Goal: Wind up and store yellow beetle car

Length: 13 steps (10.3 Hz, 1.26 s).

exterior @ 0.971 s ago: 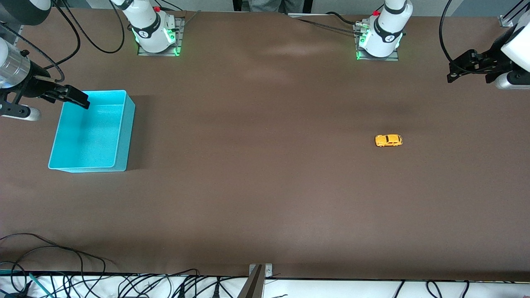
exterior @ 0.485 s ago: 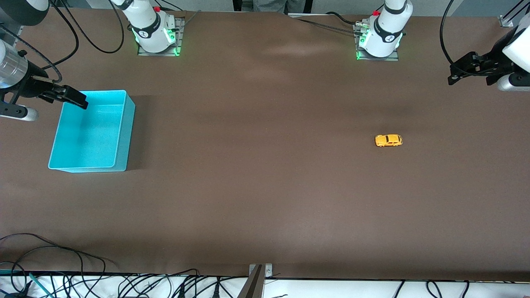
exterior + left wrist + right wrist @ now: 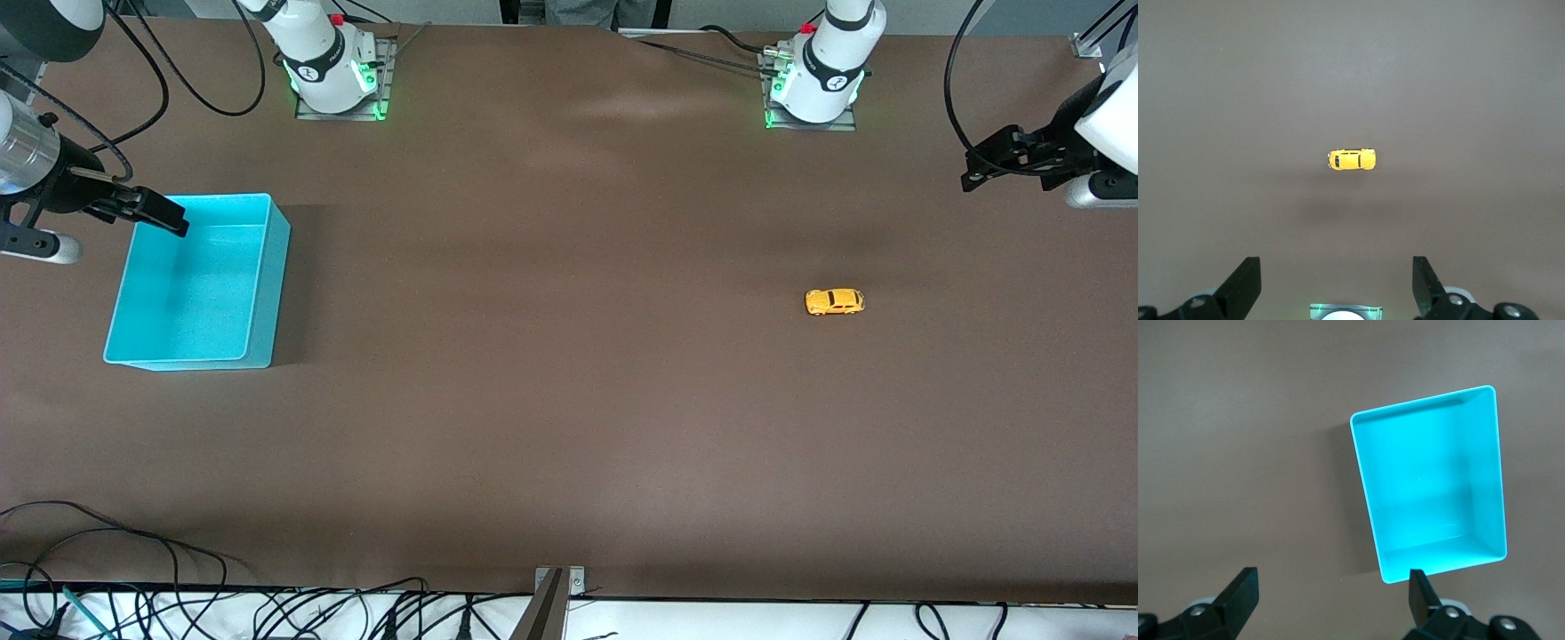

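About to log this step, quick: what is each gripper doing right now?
Left gripper: open, holding nothing, up over the table near the yellow beetle car.
Right gripper: open, holding nothing, up by the turquoise bin.

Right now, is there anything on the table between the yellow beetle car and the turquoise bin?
No. In the front view only bare brown table lies between the yellow beetle car and the turquoise bin.

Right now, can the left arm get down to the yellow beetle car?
Probably yes: the left gripper hangs open, empty, and the yellow beetle car sits alone on bare table.
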Tool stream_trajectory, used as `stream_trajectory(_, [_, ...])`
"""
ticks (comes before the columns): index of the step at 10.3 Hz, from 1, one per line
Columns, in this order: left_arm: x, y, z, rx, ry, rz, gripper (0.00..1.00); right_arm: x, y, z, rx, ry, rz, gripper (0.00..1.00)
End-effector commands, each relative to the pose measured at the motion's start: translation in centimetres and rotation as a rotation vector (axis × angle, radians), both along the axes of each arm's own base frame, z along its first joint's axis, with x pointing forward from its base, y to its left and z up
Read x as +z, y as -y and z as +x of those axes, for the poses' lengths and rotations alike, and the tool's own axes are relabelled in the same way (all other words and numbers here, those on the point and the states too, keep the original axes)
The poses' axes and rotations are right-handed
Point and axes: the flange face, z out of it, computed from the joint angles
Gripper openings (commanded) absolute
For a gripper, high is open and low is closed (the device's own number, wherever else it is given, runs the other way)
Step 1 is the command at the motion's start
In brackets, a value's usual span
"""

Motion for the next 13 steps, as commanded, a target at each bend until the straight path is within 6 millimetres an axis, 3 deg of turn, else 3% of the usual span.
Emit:
stream_trajectory(1, [-1.2,-0.4,0.7,0.004,0.017,-0.001,1.00,0.5,-0.4,0.2,-0.005,0.015,0.011,1.00])
stream_trajectory(7, [-2.2,-0.4,1.0,0.005,0.026,-0.001,1.00,-0.2,-0.5,0.3,-0.005,0.009,0.010,1.00])
stream_trajectory(11, [-6.6,-0.7,1.1,0.008,0.001,-0.001,1.00,-1.7,-0.4,0.2,-0.006,0.007,0.010,1.00])
stream_trajectory(13, [-12.1,-0.7,1.2,0.005,0.012,-0.001,1.00,-2.1,-0.4,0.2,-0.006,0.011,0.012,1.00])
